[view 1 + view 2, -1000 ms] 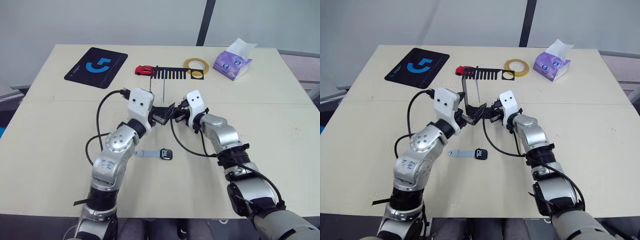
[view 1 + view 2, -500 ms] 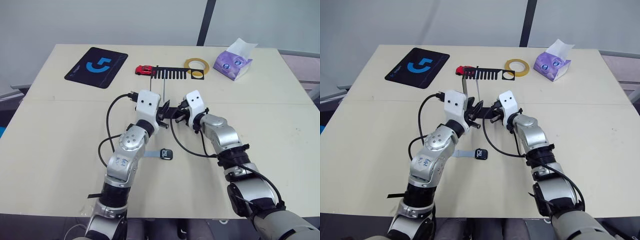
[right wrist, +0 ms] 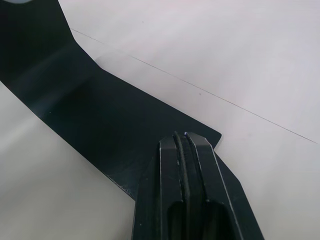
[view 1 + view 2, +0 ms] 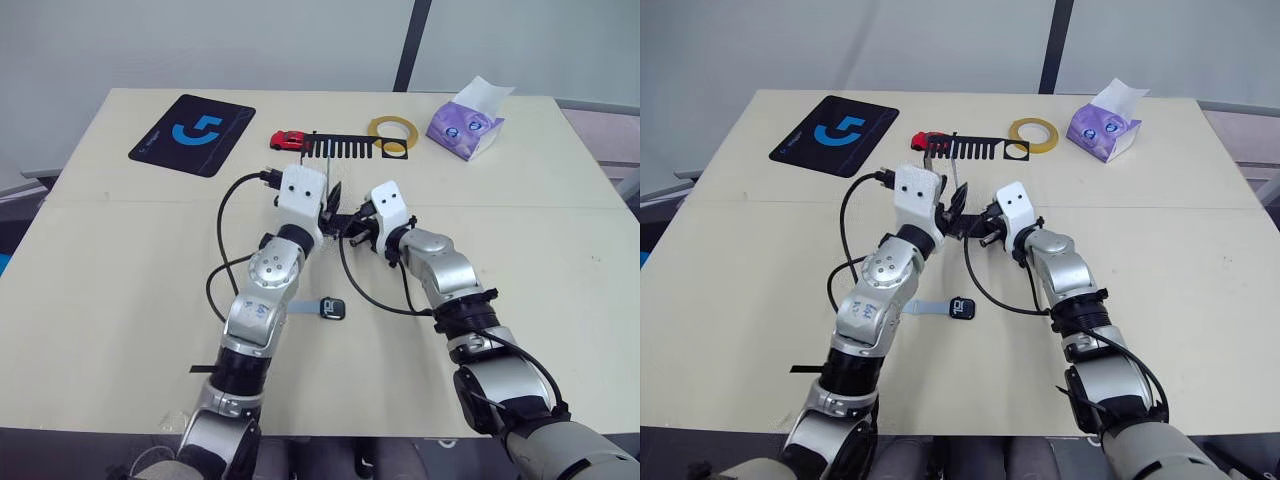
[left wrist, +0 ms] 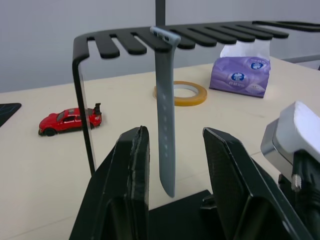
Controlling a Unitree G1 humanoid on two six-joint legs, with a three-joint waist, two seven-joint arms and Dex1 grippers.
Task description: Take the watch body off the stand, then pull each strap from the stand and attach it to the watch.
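Body (image 4: 332,309) with one strap (image 4: 300,307) lies on surface. Second strap (image 5: 165,115) hangs on stand (image 5: 82,90); left gripper (image 5: 172,165) released around it. Right gripper (image 3: 186,150) clenched, pressing base.

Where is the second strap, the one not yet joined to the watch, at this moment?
In the left wrist view the strap hangs from the comb-toothed top bar of the stand, its lower end between the open jaws of the left gripper, touching neither.

Grey strap (image 5: 165,125) hangs from the stand (image 5: 100,45) (comb-toothed bar).
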